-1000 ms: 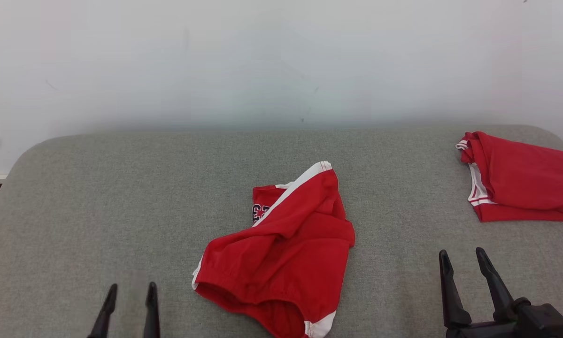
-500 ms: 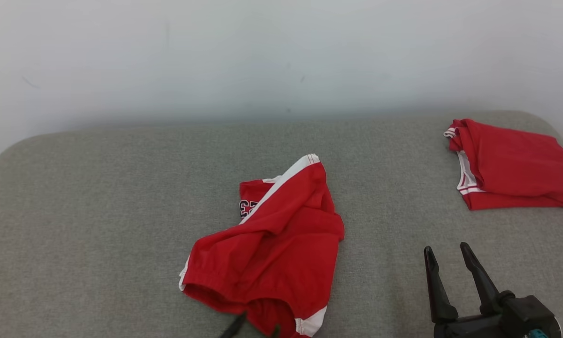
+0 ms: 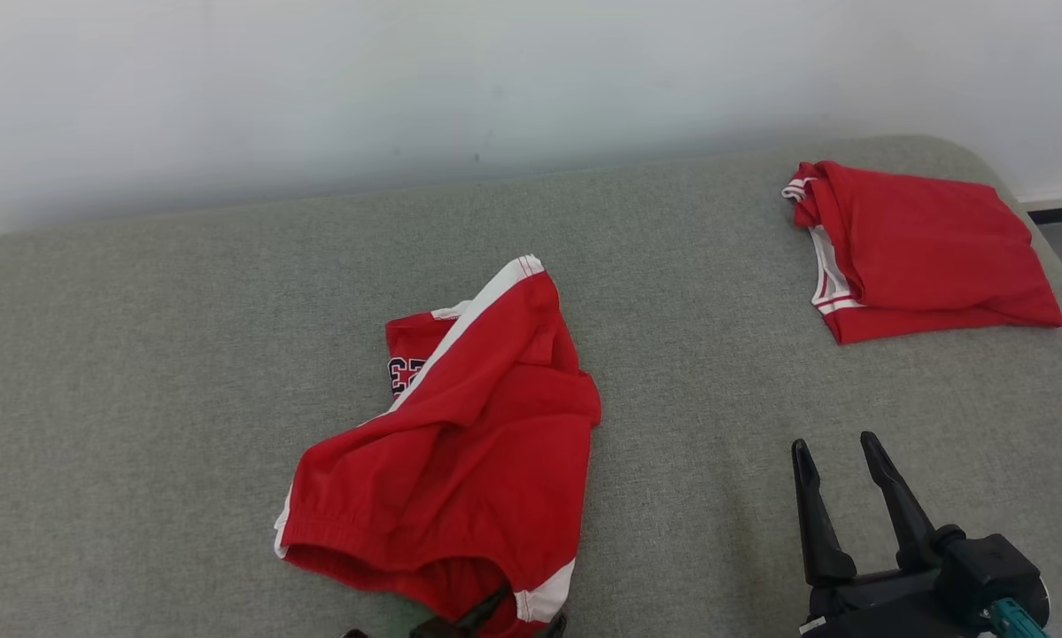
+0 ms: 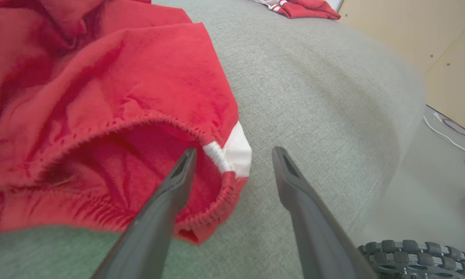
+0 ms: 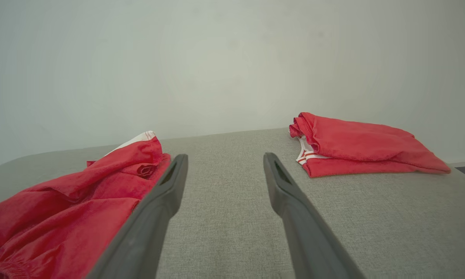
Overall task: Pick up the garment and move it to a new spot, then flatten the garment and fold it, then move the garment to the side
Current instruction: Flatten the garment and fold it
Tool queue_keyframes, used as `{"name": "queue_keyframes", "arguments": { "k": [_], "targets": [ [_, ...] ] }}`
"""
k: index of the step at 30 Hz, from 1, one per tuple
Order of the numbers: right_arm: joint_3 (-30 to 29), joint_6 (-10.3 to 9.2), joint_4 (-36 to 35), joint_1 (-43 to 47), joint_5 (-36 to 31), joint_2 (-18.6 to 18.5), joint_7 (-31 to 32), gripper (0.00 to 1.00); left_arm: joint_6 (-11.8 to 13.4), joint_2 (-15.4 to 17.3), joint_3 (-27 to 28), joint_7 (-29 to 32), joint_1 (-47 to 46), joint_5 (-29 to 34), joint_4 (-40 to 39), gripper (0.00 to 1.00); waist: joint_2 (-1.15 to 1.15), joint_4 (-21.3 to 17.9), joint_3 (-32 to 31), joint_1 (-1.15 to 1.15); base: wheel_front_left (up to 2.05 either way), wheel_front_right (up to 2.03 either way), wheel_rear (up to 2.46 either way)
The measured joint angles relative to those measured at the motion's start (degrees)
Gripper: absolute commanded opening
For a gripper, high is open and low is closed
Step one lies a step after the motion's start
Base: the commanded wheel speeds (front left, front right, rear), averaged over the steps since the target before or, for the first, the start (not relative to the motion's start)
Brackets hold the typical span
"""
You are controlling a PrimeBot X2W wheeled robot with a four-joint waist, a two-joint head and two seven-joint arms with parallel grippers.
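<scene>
- Grey padded surface (image 3: pixel 141 354) spans the head view, w/ a pale wall behind.
- Task's garment (image 3: pixel 460 443), red shorts w/ white side stripes, lies crumpled centre-front on the surface, waistband end nearest the robot.
- Second red garment (image 3: pixel 920 248), folded, sits far right, well apart from the shorts.
- Right gripper (image 3: pixel 833 440) hovers at front right, jaws wide and empty, touching neither cloth.
- Left gripper (image 4: pixel 235 150) is at the shorts' near edge, jaws wide, nothing pinched. One finger is over the waistband mouth, the other over bare surface, w/ the white corner patch (image 4: pixel 240 157) btw them.
- Step in hand, I judge: the pick-up. Best to go deeper so the elastic waistband (image 4: pixel 112 126) sits well inside the jaws, then close firmly and lift straight up. A pinch on the hem tip alone could slip.
- Hard to tell: whether the inner finger touches cloth, prob. not. The head view cuts the left gripper off at its bottom edge. Black number print (image 3: pixel 404 374) is half covered by a fold.
</scene>
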Motion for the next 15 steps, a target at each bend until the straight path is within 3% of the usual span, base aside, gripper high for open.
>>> {"name": "queue_keyframes", "arguments": {
  "k": [4,5,6,7,15],
  "targets": [
    [-0.2,0.00,0.0,-0.4,0.0,0.4,0.0,1.00,0.0,-0.9,-1.5,0.0,-3.0,-1.2,3.6,1.00,0.00,-1.1,1.3,0.00,0.00,0.00,0.00],
    [-0.2,0.00,0.0,-0.7,0.0,0.4,0.0,1.00,0.0,-1.2,-1.9,0.0,-3.5,-1.4,4.0,0.62,0.00,-1.2,1.4,0.01,0.00,0.00,0.00],
    [-0.3,0.01,0.0,-0.9,-0.1,0.5,0.0,1.00,0.0,-1.6,-2.1,0.0,-4.1,-2.0,4.0,0.36,0.00,-1.2,1.4,0.01,0.00,0.00,0.00],
    [-0.3,0.00,0.0,-1.1,-0.1,0.5,0.0,1.00,0.0,-1.9,-2.4,0.0,-4.7,-2.5,3.9,0.00,0.00,-1.1,1.3,0.00,0.00,0.00,0.00],
    [-2.1,0.00,0.0,-1.4,-0.3,0.5,0.0,1.00,0.0,-3.6,-5.3,0.0,-13.3,-2.6,-1.7,0.00,0.00,-0.2,0.2,0.00,0.00,0.00,0.00]
  ]
}}
